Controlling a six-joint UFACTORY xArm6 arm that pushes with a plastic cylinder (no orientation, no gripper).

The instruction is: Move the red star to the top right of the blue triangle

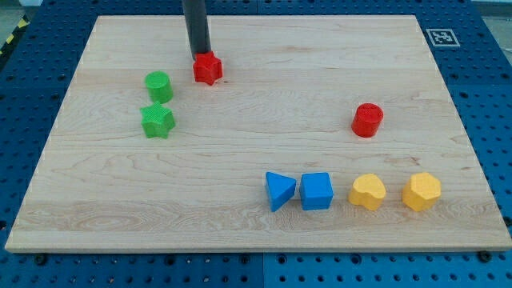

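- wooden board (256, 232): a pale, rectangular top lying on a blue perforated table (488, 96); a small black-and-white marker (442, 36) sits just off the board's top right corner.
- my tip (200, 55): the lower end of the dark upright rod, seen at the view's top, left of centre; it touches the upper left edge of the red star. the arm carries no pincer, so no open or closed state can be told.
- red star (208, 69): lies near the board's top edge, just below and right of the tip, well apart from the blue triangle, which sits far toward the view's bottom right of it.
- blue triangle (279, 190): in the lower half of the board, slightly right of centre, first from the left in a row of four blocks.
- blue cube (316, 191): just beside the triangle, on its right.
- yellow blocks: a rounded, heart-like yellow block (368, 192) and a yellow hexagon (422, 191) complete the row toward the view's right.
- red cylinder (367, 120): stands alone on the right half, above the yellow pair.
- green cylinder (158, 86): left of the red star, near it but apart.
- green star (158, 121): directly below the green cylinder, nearly touching it.
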